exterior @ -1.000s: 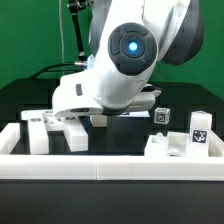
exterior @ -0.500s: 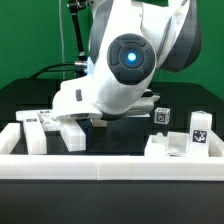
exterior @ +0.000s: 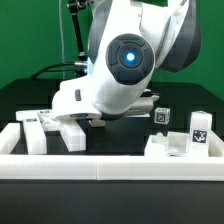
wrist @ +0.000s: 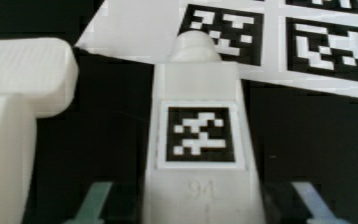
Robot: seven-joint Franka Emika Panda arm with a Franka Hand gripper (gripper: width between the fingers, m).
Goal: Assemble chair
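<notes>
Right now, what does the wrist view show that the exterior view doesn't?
Only the wrist view: the gripper's fingers closed on a tagged white bar, the marker board beyond. Only the exterior view: the arm's body, the white border wall, tagged pieces on the exterior view's right. Both: white chair parts on the black table.

My arm (exterior: 112, 88) is all smooth, rounded white shells, with dark grey sections showing at the joints. Above the claw (wrist: 197, 204) sits a round black cap (exterior: 130, 55) with a blue light glowing at its centre. The claw's fingers (wrist: 98, 203) are thin, pale grey and slightly translucent.
</notes>
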